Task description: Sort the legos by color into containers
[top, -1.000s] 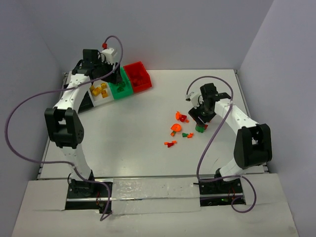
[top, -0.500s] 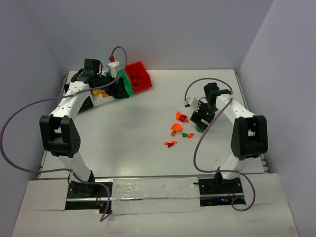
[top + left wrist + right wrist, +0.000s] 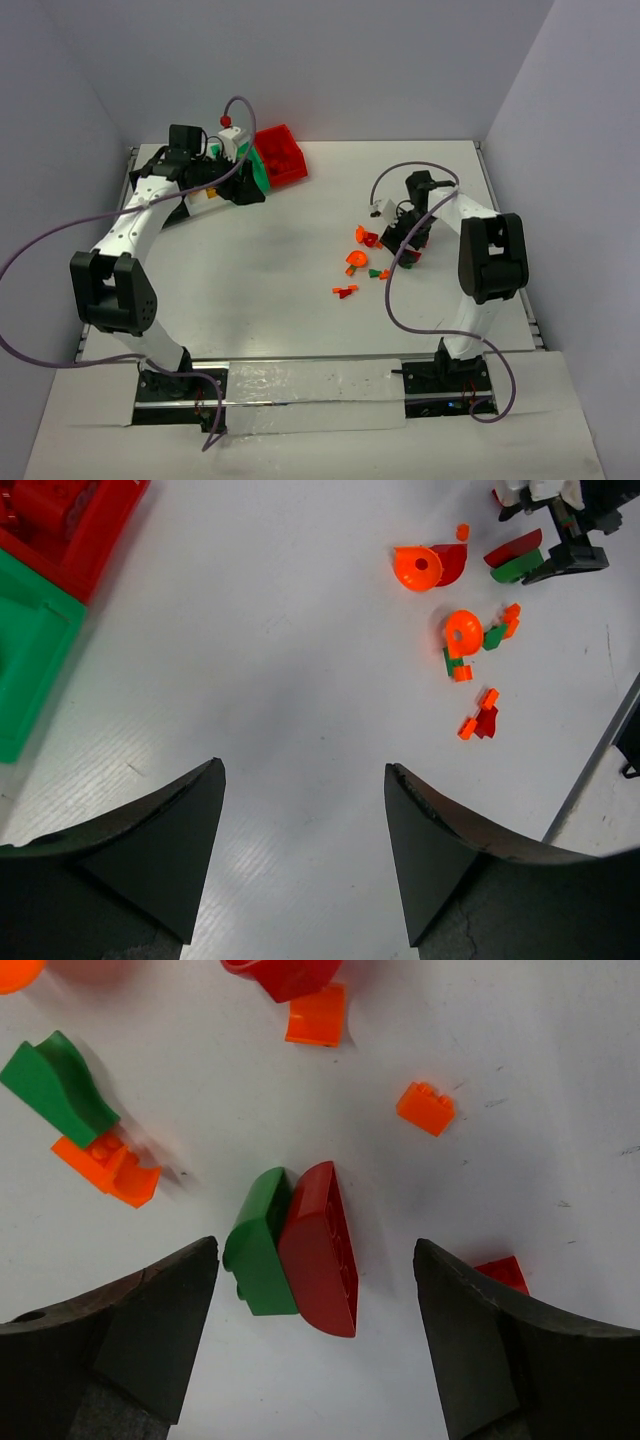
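Loose legos in red, orange and green lie scattered right of the table's middle. My right gripper is open and low over the table. A green piece and a red curved piece lie pressed side by side between its fingers, touching neither. My left gripper is open and empty above bare table, just in front of the green container and the red container. From above, the left gripper hides part of the green container. The other containers are mostly hidden under the left arm.
More pieces lie round the right gripper: an orange brick, an orange and green pair, a small red piece. Two orange round pieces lie farther left. The red container stands against the back wall.
The left gripper swung from over the containers to their front side. The right wrist turned and came down above the green and red pieces.
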### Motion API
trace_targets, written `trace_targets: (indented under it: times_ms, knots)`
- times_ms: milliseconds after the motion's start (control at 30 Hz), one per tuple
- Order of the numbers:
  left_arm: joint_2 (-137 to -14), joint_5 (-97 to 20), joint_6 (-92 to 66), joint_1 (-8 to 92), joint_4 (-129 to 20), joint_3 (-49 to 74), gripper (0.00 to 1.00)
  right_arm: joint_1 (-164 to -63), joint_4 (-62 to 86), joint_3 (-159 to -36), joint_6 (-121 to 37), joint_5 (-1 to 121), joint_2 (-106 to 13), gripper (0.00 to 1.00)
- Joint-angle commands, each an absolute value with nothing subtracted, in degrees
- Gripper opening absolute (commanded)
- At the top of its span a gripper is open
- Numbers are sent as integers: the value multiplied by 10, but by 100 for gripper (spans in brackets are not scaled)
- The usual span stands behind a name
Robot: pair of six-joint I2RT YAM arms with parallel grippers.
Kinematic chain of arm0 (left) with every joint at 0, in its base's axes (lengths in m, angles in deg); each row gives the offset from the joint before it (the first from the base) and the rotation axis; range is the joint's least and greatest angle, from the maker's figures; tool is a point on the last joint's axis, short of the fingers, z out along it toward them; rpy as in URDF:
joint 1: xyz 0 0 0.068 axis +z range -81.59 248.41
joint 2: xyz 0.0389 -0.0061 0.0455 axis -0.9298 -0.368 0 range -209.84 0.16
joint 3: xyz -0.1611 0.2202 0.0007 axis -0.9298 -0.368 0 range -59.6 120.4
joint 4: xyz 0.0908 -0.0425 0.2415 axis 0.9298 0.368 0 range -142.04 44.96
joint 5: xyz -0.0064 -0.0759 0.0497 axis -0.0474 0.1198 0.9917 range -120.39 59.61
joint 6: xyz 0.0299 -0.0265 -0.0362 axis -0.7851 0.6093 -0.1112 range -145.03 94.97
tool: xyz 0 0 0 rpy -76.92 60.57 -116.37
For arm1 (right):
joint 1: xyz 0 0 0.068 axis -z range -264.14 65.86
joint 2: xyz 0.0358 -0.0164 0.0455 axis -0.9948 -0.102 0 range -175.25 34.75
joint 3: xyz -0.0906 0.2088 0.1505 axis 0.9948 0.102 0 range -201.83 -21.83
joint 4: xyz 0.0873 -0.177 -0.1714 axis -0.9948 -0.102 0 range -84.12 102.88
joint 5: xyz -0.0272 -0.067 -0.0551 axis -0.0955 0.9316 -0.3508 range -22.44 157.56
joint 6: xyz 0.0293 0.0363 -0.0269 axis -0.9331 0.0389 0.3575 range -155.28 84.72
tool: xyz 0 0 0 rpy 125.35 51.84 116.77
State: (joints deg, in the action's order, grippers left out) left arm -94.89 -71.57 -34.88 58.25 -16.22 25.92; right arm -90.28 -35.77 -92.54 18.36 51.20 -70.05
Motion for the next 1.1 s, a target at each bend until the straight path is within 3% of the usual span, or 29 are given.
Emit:
trace_targets:
  times_ms: [0,133,300,567,800,1067]
  knots:
    - [-888,-702,-269,575,-250,215,74,-903,-309,-905,167,527,-700,78]
    - [-847,-693,-190,575,-300,155,73,-903,-280,-866,166,525,-673,59]
    - [-804,-680,-84,569,-333,98,74,-907,-285,-865,153,477,-601,46]
    - [-747,-647,13,508,-377,80,76,-1005,-283,-955,15,354,-476,44]
    - [-782,-624,65,431,-387,104,76,-1166,-165,-962,-126,402,-436,45]
    - [-799,-660,102,418,-405,113,75,-1237,-128,-994,-179,471,-467,44]
